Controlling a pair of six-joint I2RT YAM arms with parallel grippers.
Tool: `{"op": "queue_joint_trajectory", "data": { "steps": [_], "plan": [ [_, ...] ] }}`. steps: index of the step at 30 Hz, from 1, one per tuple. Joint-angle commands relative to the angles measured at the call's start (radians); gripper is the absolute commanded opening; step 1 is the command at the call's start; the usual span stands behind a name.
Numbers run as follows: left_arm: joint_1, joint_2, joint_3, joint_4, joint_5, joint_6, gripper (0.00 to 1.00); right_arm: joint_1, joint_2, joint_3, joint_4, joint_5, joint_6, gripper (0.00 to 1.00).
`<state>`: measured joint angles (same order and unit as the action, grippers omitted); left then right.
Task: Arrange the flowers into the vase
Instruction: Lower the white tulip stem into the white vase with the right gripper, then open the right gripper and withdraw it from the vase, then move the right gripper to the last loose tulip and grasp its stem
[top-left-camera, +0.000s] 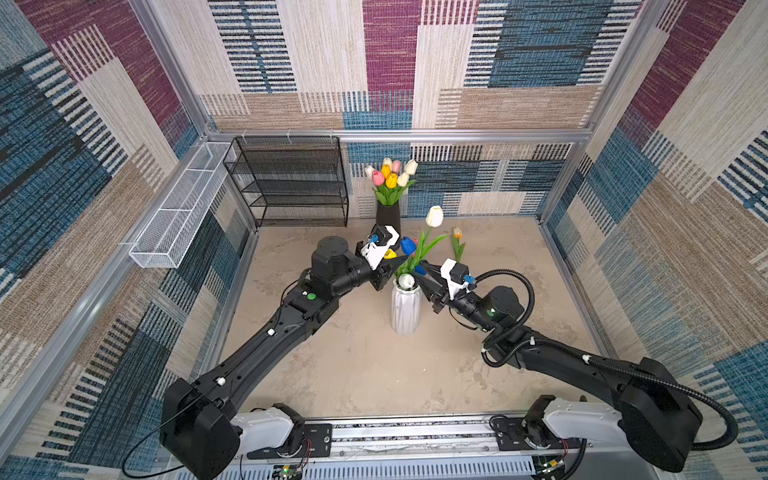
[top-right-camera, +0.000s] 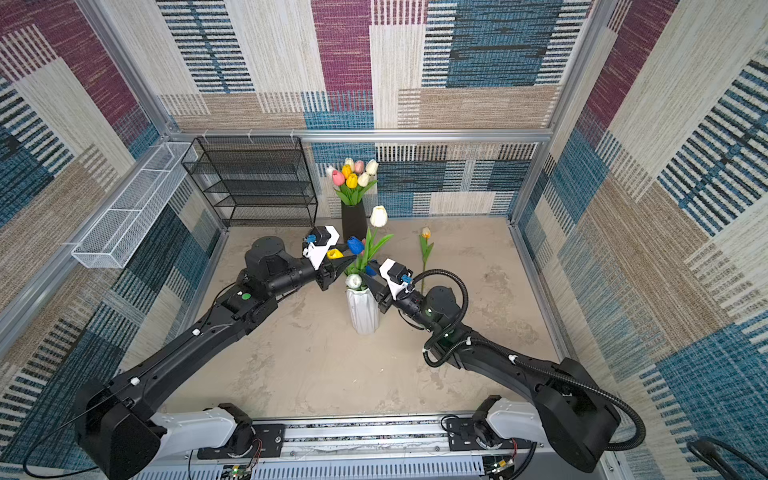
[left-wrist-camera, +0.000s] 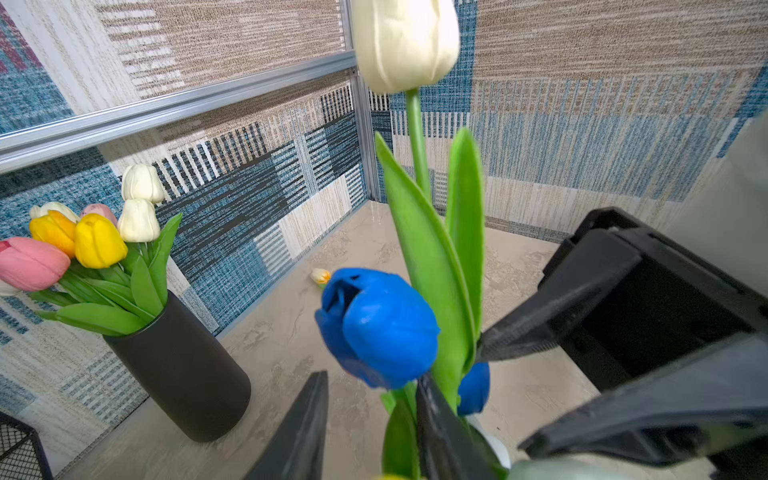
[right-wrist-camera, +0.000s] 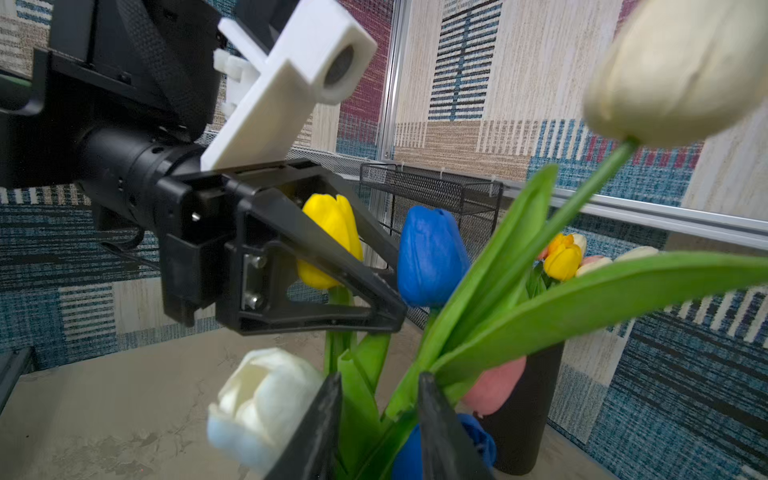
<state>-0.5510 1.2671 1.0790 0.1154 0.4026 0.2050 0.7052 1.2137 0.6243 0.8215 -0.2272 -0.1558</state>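
Top views both took in the table (top-left-camera: 353, 374), with the left arm (top-left-camera: 266, 336) and right arm (top-left-camera: 582, 361) reaching in from the near edge. They met over the white vase (top-left-camera: 405, 309) at mid-table, probably so each could tend the stems from its own side. A black rack (top-left-camera: 291, 183) stood at the far left and a white basket (top-left-camera: 178, 216) hung on the left wall, neither in use. A black vase (top-left-camera: 387, 220) against the far wall held a full bunch (top-left-camera: 390, 178).

The flowers were split. Several stood in the white vase, among them a tall, tilted white tulip (top-left-camera: 434, 216), a blue tulip (top-left-camera: 408, 246) and a yellow tulip (right-wrist-camera: 330, 241). A lone tulip (top-right-camera: 424, 249) lay on the table to the far right, not yet placed.

The left gripper (left-wrist-camera: 372, 376) had its jaws narrowly apart below the blue head, with a clear gap beside the stem, so it gripped nothing. The right gripper (right-wrist-camera: 380, 376) was likewise part-open around leaves, which looked loose rather than pinched.

Heads and fingers hid the white vase's mouth, so how deep the stems sat could not be seen. A pink head (right-wrist-camera: 494, 386) showed behind the leaves, and which vase it belonged to was unclear.
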Motion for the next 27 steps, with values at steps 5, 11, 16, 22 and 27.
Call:
{"op": "queue_joint_trajectory", "data": {
  "steps": [5, 11, 16, 22, 27],
  "plan": [
    [0.002, -0.005, 0.005, 0.0, 0.007, -0.002, 0.38, -0.018, -0.131, -0.025, -0.165, -0.039, -0.015, 0.49],
    [0.002, -0.014, -0.011, 0.012, -0.006, -0.003, 0.38, -0.028, -0.274, -0.03, -0.265, -0.031, 0.04, 0.49],
    [0.002, -0.015, -0.014, 0.009, -0.008, -0.001, 0.38, -0.178, -0.263, 0.11, -0.43, -0.023, 0.279, 0.5],
    [0.002, -0.016, -0.018, 0.012, -0.006, 0.002, 0.37, -0.316, -0.079, 0.312, -0.485, -0.395, 0.461, 0.67],
    [0.002, -0.017, -0.012, 0.004, -0.002, 0.002, 0.37, -0.316, 0.008, 0.374, -0.436, -0.538, 0.48, 0.71]
  ]
}}
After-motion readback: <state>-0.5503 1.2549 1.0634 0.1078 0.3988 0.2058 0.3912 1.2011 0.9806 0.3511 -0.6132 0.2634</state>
